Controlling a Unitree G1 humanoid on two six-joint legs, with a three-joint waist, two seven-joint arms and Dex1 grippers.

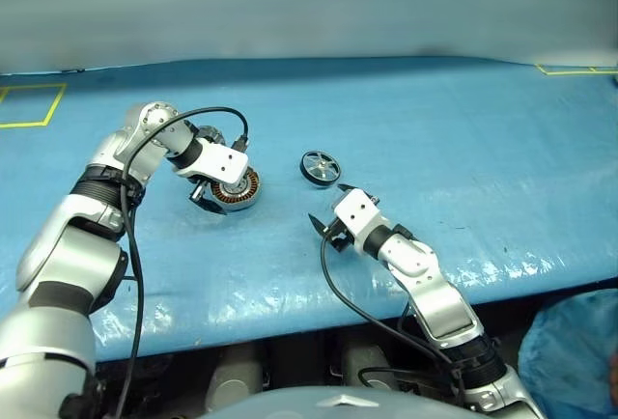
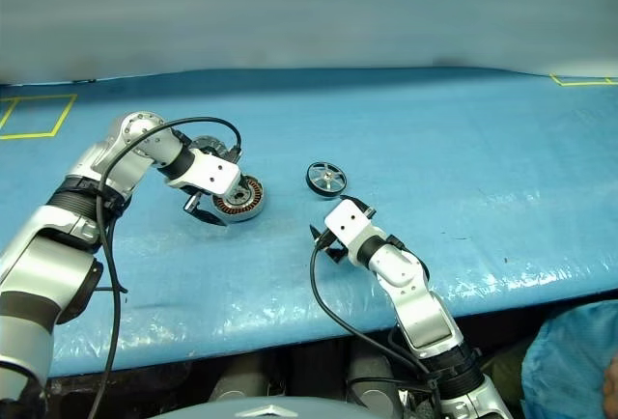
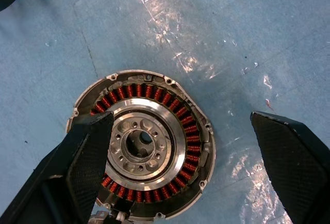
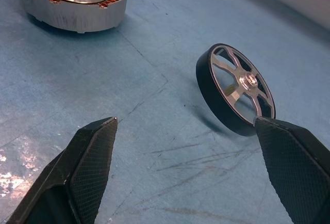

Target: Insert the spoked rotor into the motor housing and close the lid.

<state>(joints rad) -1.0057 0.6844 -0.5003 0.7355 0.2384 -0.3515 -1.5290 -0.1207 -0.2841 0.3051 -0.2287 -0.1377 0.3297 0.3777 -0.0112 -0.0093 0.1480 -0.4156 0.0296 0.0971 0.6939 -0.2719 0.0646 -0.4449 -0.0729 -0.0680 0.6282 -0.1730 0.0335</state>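
Left eye view: one motor housing (image 1: 238,189) lies on the blue-covered table (image 1: 463,129), open face up, with a ring of copper-orange windings around a silvery hub. One spoked rotor (image 1: 320,167) sits to its right, apart from it, propped slightly on edge with its silvery spokes facing up. A grey round part (image 2: 205,145), possibly the lid, peeks out just beyond the left arm, mostly hidden by it, so its face cannot be read.

Two grippers are at work. The left gripper (image 1: 214,192) points steeply down over the housing, its black fingers spread wide and holding nothing; in the left wrist view one finger (image 3: 85,157) overlaps the housing's left rim and the other stands clear to the right. The right gripper (image 1: 328,211) hovers low, just nearer than the rotor, jaws wide apart and empty; whether its right fingertip touches the rotor's rim cannot be told.

Yellow tape marks (image 1: 29,105) lie at the table's far left and far right corners. A black cable (image 1: 130,245) loops along the left arm.
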